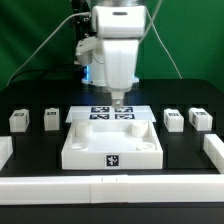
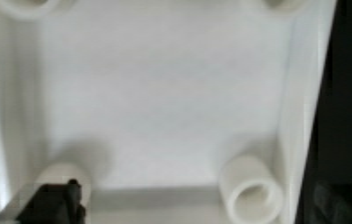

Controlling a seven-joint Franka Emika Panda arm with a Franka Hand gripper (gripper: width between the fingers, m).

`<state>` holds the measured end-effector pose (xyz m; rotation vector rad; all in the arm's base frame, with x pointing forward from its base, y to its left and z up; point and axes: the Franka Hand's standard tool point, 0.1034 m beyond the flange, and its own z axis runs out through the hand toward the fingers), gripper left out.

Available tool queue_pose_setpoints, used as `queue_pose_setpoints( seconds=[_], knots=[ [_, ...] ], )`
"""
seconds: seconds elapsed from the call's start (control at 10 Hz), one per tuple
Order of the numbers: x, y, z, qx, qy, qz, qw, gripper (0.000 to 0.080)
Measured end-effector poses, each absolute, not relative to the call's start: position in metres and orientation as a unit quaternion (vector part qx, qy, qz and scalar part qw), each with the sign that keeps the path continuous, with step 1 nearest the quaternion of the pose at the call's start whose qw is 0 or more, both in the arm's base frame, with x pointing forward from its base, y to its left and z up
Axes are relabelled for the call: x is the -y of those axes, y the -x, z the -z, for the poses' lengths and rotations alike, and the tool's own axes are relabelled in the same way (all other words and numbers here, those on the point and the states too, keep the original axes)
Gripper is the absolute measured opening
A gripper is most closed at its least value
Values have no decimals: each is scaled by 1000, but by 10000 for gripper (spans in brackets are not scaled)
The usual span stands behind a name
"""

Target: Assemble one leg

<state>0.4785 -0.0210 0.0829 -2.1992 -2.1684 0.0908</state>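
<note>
Hovering over the far side of the white tray [image 1: 110,148], the gripper [image 1: 119,101] is carrying nothing, and its fingers [image 2: 52,200] are standing open. The left legs [image 1: 51,118] and right legs [image 1: 172,119] are lying on the table [image 1: 35,152] well apart from it; descending here is risking a knock against the tray's rim.

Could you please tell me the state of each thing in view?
Gripper: open, empty, hovering.
Tray: flat on table, no leg fitted.
Two legs, exterior view's left: loose on table.
Two legs, exterior view's right: loose on table.
Marker board: flat, behind tray.
</note>
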Motion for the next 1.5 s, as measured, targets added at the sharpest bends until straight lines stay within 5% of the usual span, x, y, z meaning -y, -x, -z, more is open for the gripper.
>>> queue_pose_setpoints(
  seconds=[0.6, 0.8, 1.1, 1.5],
  knots=[
    [31, -466, -71, 729, 684, -15, 23, 650],
    [44, -423, -45, 725, 687, -21, 40, 650],
    [32, -418, -17, 708, 705, -15, 39, 650],
    [14, -420, -10, 689, 723, -14, 44, 650]
  ],
)
